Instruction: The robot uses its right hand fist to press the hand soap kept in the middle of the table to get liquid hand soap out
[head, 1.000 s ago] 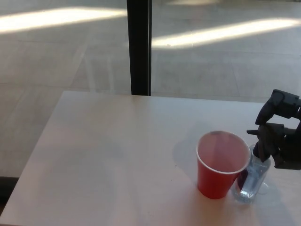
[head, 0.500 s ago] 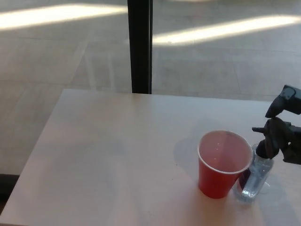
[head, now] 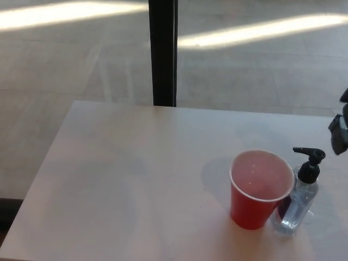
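A big pale table (head: 125, 179) is filling the near part of the picture. Its top is looking smooth and a little pinkish. Its far edge is running across the middle, and its left edge is slanting toward the near left corner. Behind the table, a black post (head: 163, 51) is standing straight up, going out of the top. The floor (head: 65, 65) far behind is looking grey. Bright strips of sunlight (head: 261, 30) are lying across it, one at the far left and one at the far right.
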Available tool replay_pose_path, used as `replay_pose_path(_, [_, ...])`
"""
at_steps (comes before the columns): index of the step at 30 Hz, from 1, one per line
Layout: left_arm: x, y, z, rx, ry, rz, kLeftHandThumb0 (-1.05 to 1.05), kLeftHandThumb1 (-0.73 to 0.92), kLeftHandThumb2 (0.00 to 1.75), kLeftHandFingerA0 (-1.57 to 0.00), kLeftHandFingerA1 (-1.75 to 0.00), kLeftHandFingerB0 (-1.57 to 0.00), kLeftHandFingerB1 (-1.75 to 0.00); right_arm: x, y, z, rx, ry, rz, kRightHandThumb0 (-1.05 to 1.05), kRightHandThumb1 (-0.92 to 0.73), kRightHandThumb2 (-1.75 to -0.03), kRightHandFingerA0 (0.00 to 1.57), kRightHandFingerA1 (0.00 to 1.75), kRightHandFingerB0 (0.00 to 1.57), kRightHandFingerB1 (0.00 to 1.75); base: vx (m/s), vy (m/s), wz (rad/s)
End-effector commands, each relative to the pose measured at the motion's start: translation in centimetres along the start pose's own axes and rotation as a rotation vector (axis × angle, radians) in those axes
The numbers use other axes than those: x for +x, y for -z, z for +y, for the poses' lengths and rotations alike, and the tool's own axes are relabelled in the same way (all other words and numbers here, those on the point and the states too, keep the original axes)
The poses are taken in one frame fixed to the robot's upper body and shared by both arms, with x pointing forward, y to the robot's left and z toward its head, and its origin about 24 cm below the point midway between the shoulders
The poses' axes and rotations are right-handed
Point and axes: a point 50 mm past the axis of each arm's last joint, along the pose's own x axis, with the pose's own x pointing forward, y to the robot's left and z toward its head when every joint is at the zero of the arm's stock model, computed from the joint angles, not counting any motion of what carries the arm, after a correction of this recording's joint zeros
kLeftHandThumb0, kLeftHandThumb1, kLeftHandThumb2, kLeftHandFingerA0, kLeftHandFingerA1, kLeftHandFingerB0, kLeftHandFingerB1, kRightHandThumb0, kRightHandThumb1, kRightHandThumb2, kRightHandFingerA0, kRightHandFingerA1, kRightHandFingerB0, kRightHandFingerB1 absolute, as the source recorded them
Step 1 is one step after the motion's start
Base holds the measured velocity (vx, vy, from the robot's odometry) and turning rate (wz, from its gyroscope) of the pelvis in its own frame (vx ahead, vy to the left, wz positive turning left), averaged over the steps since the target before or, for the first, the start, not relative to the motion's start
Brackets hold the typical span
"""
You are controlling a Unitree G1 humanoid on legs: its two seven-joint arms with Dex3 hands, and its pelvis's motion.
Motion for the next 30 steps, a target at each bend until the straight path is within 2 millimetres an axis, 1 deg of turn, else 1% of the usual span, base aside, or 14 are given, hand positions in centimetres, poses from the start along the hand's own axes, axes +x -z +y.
replay_pose_path(1, [0.0,0.8,2.5,0.017,-0.081,0.032,-0.53,0.81,0.64,-0.72,-0.57,-0.57,-0.51,-2.9,-6.6,-5.5,0.354,0.287,-0.118,-0.32,-0.55,-1.07,0.99,1.75,0.64,1.41,0.0,0.0,0.0])
replay_pose_path(2, [0.0,0.8,2.6,0.009,-0.082,0.036,-0.53,0.81,0.64,-0.72,-0.57,-0.57,-0.51,-3.6,-7.5,-6.2,0.362,0.319,-0.148,-0.32,-0.55,-1.07,0.99,1.75,0.64,1.41,0.0,0.0,0.0])
replay_pose_path(4, [0.0,1.0,2.6,0.0,-0.079,0.041,-0.53,0.82,0.64,-0.71,-0.57,-0.56,-0.5,-4.6,-8.6,-7.0,0.414,0.405,-0.213,-0.3,-0.29,-1.06,1.11,1.73,0.97,1.16,0.0,0.0,0.0])
replay_pose_path(5, [0.0,1.0,2.6,0.001,-0.08,0.045,-0.53,0.82,0.64,-0.73,-0.57,-0.57,-0.5,-5.4,-9.2,-7.7,0.421,0.436,-0.236,-0.37,-0.21,-1.06,1.43,1.46,1.18,1.23,0.0,0.0,0.0])
replay_pose_path(8, [0.0,1.2,2.8,0.006,-0.084,0.05,-0.53,0.81,0.64,-0.74,-0.58,-0.58,-0.51,-8.2,-10.4,-10.0,0.439,0.557,-0.28,-0.39,-0.28,-1.1,1.44,1.47,1.17,1.24,0.0,0.0,0.0])
replay_pose_path(9, [0.0,1.3,2.8,0.005,-0.081,0.049,-0.53,0.81,0.64,-0.72,-0.59,-0.56,-0.51,-8.6,-10.4,-10.4,0.442,0.572,-0.285,-0.34,-0.19,-1.27,1.21,1.67,1.04,1.32,0.0,0.0,0.0])
replay_pose_path(11, [-0.1,1.3,2.8,0.006,-0.075,0.045,-0.53,0.82,0.64,-0.73,-0.59,-0.56,-0.51,-10.2,-10.4,-11.8,0.455,0.651,-0.289,-0.29,-0.16,-1.35,1.21,1.66,1.08,1.31,0.0,0.0,0.0])
replay_pose_path(12, [-0.1,1.3,2.8,0.019,-0.079,0.045,-0.54,0.81,0.64,-0.74,-0.58,-0.57,-0.5,-11.7,-9.9,-12.8,0.452,0.707,-0.284,-0.29,-0.29,-1.18,1.46,1.47,1.18,1.19,0.0,0.0,0.0])
replay_pose_path(17, [-0.1,1.5,2.8,0.01,-0.08,0.049,-0.54,0.81,0.64,-0.74,-0.59,-0.58,-0.51,-16.2,-7.3,-14.9,0.385,0.877,-0.225,-0.35,-0.38,-1.08,1.24,1.66,0.94,1.13,0.0,0.0,0.0])
replay_pose_path(19, [-0.1,1.5,2.9,0.046,-0.082,0.042,-0.55,0.81,0.64,-0.76,-0.59,-0.6,-0.52,-19.1,-4.6,-15.5,0.329,0.979,-0.167,-0.38,-0.22,-1.08,1.24,1.62,0.95,0.94,0.0,0.0,0.0])
replay_pose_path(20, [-0.1,1.5,2.8,0.049,-0.081,0.043,-0.55,0.81,0.64,-0.76,-0.59,-0.6,-0.52,-19.7,-4.1,-15.6,0.323,1.0,-0.154,-0.38,-0.25,-1.05,1.43,1.43,0.9,0.93,0.0,0.0,0.0])
replay_pose_path(24, [-0.1,1.6,2.7,0.041,-0.077,0.046,-0.55,0.81,0.64,-0.76,-0.59,-0.63,-0.54,-23.5,0.4,-16.0,0.365,1.165,-0.077,-0.38,-0.3,-1.15,1.2,1.44,0.78,0.84,0.0,0.0,0.0])
replay_pose_path(26, [-0.1,1.7,2.7,0.022,-0.063,0.043,-0.54,0.82,0.64,-0.71,-0.61,-0.57,-0.53,-25.3,3.1,-15.9,0.406,1.294,-0.004,-0.41,-0.42,-1.1,1.23,1.21,0.72,0.82,0.0,0.0,0.0])
replay_pose_path(30, [-0.1,1.7,2.0,0.02,-0.069,0.057,-0.54,0.81,0.64,-0.75,-0.59,-0.61,-0.53,-27.0,5.8,-15.1,0.46,1.479,0.057,-0.47,-0.55,-0.95,0.97,1.51,0.49,0.94,0.0,0.0,0.0])
